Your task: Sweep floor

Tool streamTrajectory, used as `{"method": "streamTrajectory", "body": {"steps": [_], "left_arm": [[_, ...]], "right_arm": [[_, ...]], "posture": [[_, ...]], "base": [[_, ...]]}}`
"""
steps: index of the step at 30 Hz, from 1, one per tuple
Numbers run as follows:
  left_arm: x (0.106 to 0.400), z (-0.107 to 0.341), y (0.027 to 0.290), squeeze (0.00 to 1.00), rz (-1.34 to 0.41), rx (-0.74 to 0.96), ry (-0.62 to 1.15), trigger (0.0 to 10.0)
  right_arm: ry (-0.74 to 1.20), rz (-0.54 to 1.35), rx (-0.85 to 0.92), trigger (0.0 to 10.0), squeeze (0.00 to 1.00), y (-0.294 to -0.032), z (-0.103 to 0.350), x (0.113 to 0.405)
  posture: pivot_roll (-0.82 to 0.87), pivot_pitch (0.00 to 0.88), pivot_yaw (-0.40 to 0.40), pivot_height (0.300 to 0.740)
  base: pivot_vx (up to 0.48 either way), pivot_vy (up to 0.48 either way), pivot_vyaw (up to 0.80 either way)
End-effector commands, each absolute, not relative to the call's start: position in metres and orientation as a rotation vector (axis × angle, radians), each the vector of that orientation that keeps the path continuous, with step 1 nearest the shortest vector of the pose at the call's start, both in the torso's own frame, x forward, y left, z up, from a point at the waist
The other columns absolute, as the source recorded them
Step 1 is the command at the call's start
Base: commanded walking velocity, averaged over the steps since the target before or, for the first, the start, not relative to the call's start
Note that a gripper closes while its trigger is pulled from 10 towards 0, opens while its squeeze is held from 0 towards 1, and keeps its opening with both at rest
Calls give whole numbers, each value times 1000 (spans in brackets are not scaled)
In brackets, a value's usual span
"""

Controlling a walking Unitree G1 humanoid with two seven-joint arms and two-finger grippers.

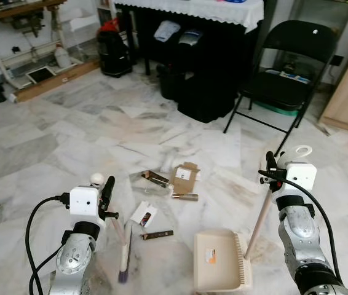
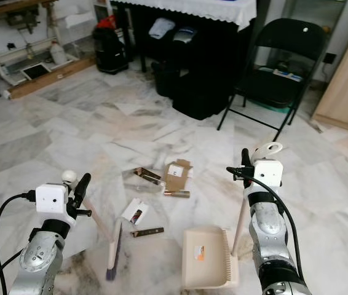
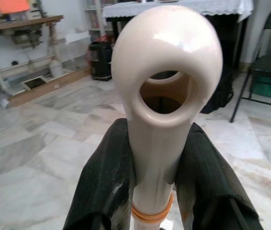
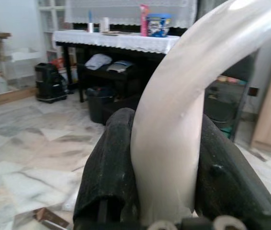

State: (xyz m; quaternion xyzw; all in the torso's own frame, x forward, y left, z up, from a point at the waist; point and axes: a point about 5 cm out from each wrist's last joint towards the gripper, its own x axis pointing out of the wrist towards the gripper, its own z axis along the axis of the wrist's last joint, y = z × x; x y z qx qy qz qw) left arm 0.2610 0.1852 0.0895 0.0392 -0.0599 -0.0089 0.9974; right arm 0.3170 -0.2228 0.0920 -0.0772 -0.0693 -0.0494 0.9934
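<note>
Left gripper (image 1: 107, 190) fingers (image 3: 104, 182) pinch the cream broom handle (image 3: 159, 124) just below its looped end; broom head (image 1: 123, 261) rests on the marble floor (image 1: 69, 141), beside the litter; right gripper (image 1: 271, 167) fingers (image 4: 109, 163) clamp the dustpan handle (image 4: 174, 124); dustpan (image 1: 218, 261) sits flat on floor near cardboard scraps (image 1: 183, 175); folding chair (image 1: 288, 74) well behind.
</note>
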Motion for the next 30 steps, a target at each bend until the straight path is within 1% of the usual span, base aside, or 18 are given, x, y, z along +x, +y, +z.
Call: {"method": "streamTrajectory", "body": {"steps": [1, 4, 16, 22, 30], "left_arm": [[261, 98, 186, 0, -13, 82, -168, 10000], [260, 98, 186, 0, -11, 85, -165, 10000], [260, 97, 188, 0, -3, 94, -161, 10000], [260, 97, 187, 0, -3, 101, -161, 10000], [260, 96, 187, 0, 1, 104, -158, 10000]], "right_arm": [[-194, -95, -155, 10000, 0, -221, 104, 321], [-183, -95, -133, 10000, 0, -219, 103, 322], [-179, -93, -135, 10000, 0, -220, 102, 322], [-193, -86, -150, 10000, 0, -219, 104, 322], [-193, -82, -149, 10000, 0, -218, 103, 322]], "posture": [[64, 10, 46, 740], [66, 17, 47, 740], [65, 22, 46, 740], [65, 25, 44, 740], [66, 26, 41, 740]], "base": [[0, 0, 0], [0, 0, 0], [0, 0, -770], [0, 0, 0], [0, -430, 0]]}}
